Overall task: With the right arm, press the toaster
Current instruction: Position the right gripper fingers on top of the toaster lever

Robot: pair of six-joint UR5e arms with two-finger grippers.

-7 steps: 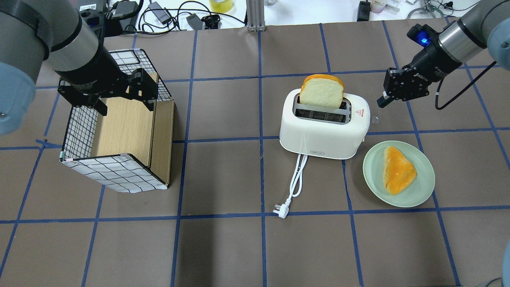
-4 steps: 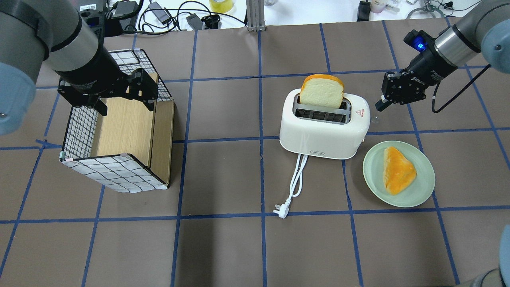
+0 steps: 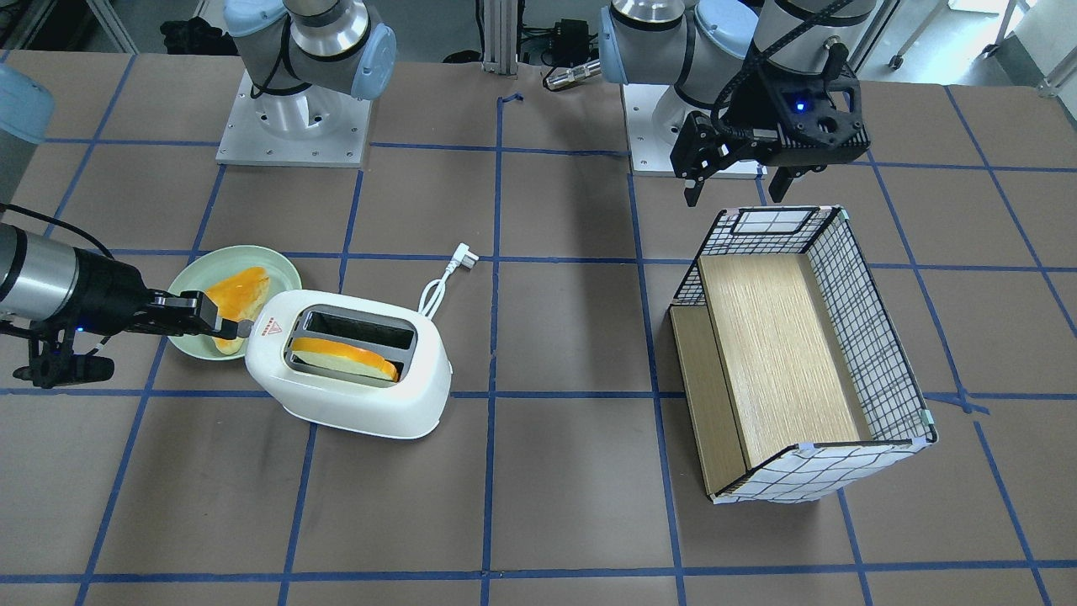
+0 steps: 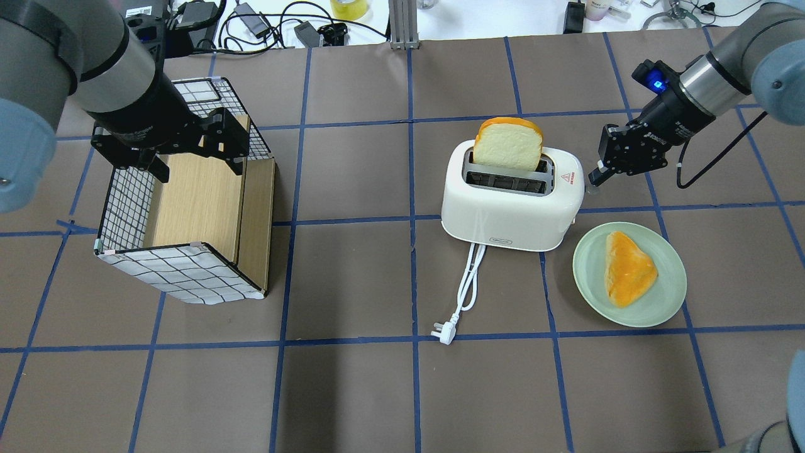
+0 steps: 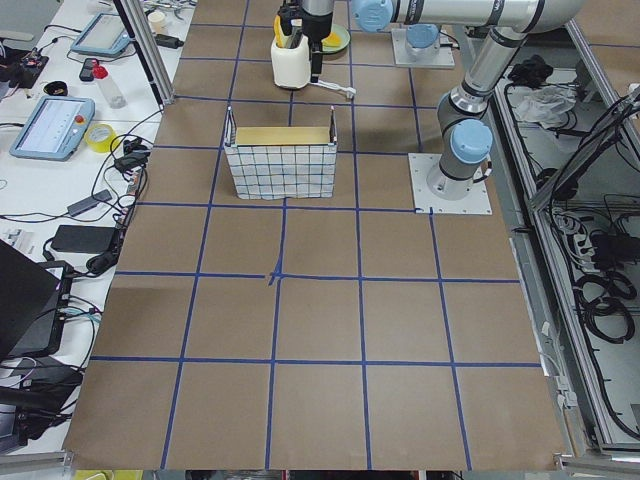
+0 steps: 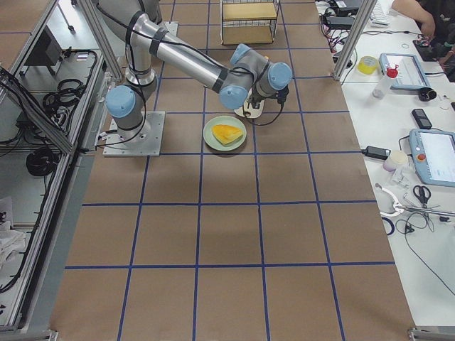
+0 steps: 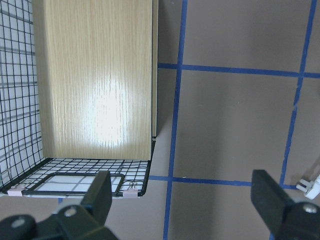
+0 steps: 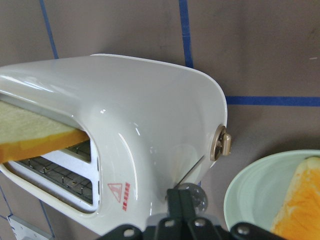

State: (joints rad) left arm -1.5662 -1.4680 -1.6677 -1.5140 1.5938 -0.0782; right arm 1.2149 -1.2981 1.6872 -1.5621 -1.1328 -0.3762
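Note:
The white toaster (image 4: 509, 207) stands mid-table with a bread slice (image 4: 508, 143) upright in its far slot. It also shows in the front view (image 3: 353, 404) and the right wrist view (image 8: 150, 115). My right gripper (image 4: 594, 180) is shut and empty. Its tip is at the toaster's right end, just over the small round lever knob (image 8: 196, 196). I cannot tell whether they touch. It shows in the front view (image 3: 229, 324) beside the red triangle mark (image 3: 267, 329). My left gripper (image 4: 188, 154) is open and empty above the basket.
A wire basket with wooden shelves (image 4: 182, 270) lies on its side at the left. A green plate (image 4: 666, 296) with a toast piece sits right of the toaster, close under my right arm. The white cord and plug (image 4: 443, 333) trail toward the robot.
My right gripper has moved only slightly, mostly down, still at the toaster's right end by the lever knob. The left arm, toaster and bread have not moved.

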